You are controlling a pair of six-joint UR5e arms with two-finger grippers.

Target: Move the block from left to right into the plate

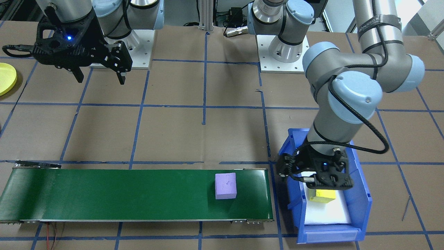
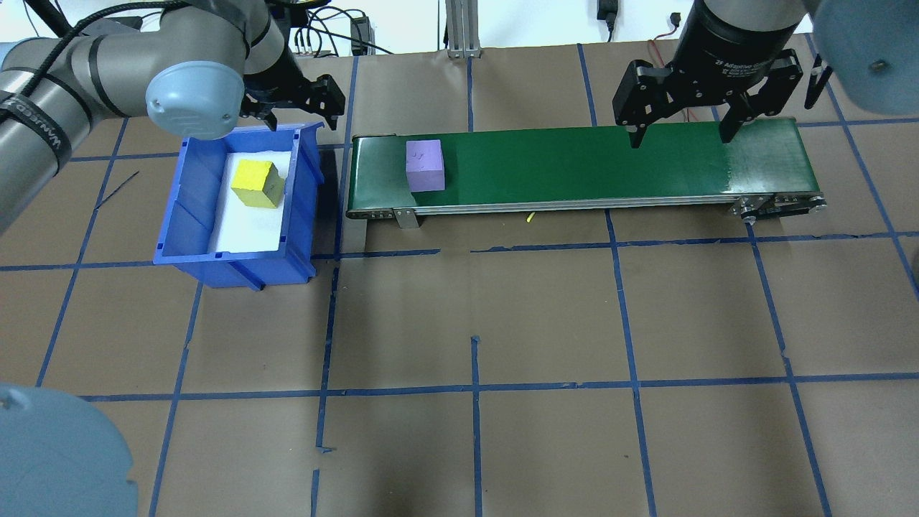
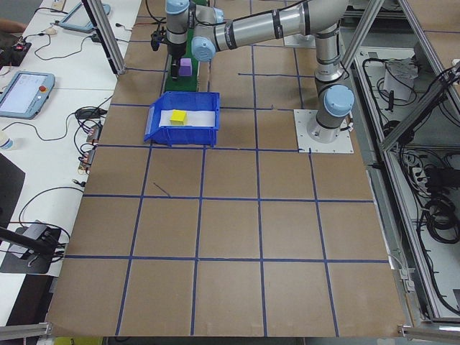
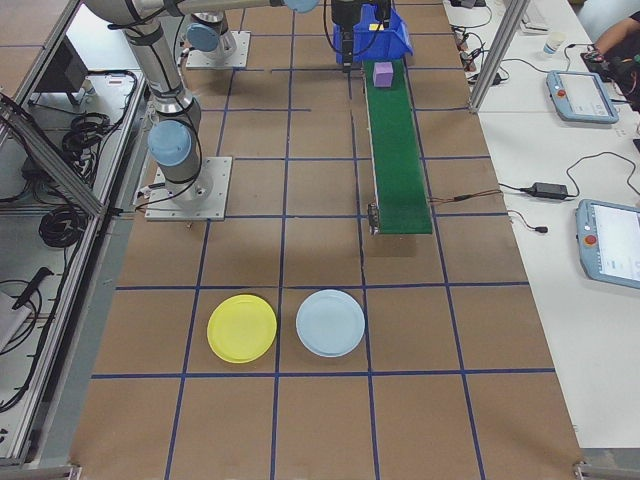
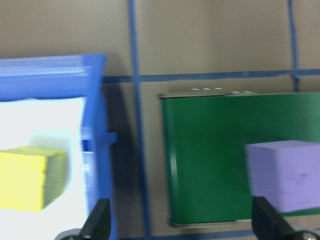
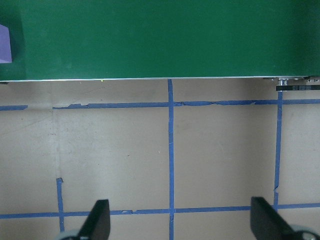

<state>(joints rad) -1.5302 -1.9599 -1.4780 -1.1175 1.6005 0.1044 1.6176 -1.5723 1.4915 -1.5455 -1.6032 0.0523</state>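
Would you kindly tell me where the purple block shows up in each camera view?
Front-facing: purple block on the green belt, right part.
Overhead: belt's left end.
Exterior left: top, far.
Exterior right: top.
Left wrist: right edge.
Right wrist: upper-left corner.
Shared landmark: the green belt.

Bright, even light from above; shadows stay short and soft beside the bin [image 2: 194,215]. The left wrist view is blurred, smearing the bin's rim. A faint sheen lies on the belt [image 2: 761,161], far from the bin.
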